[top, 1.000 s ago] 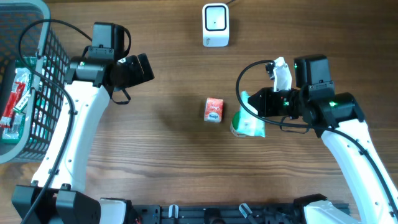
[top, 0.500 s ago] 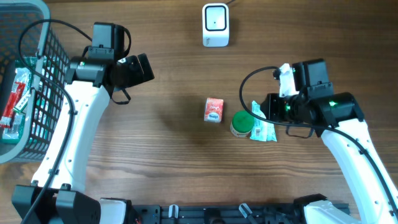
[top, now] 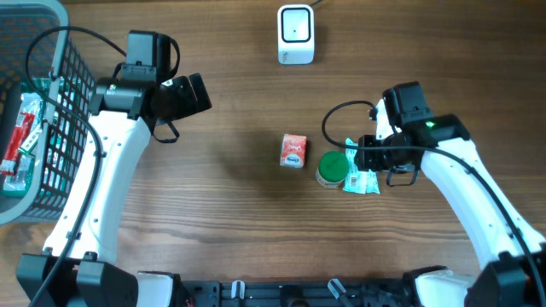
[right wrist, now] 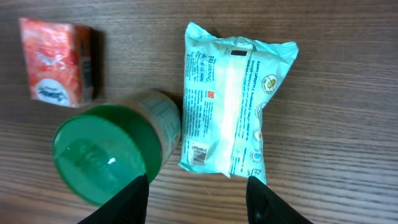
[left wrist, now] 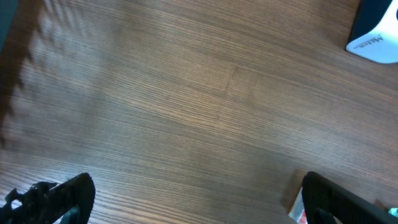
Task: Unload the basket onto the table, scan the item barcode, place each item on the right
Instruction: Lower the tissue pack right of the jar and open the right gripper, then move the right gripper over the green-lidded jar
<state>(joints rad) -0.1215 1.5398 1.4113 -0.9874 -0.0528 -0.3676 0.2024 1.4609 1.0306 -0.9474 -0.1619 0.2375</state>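
Hovering over the teal packet (right wrist: 233,118) w/ my right tool (right wrist: 196,193): fingers (right wrist: 134,199) apart, nothing clamped btwn them. The packet lies flat on the surface (top: 230,205), printed back and centre seam facing up, right of centre. A small barcode-like patch shows near its left edge, too small to read. That left edge touches the green-lidded jar (right wrist: 106,155), which sits just left of it w/ the lid toward the camera. Left of the jar, slightly apart, is a small red box (right wrist: 56,62). The white scanner (top: 296,34) sits at the far edge, approx centre, well apart from all three. My left tool (left wrist: 199,199) hangs over bare wood on the left side, fingers spread wide, holding nothing. Beside that arm, at far left, is a grey wire basket (top: 72,85) w/ a few packets inside.
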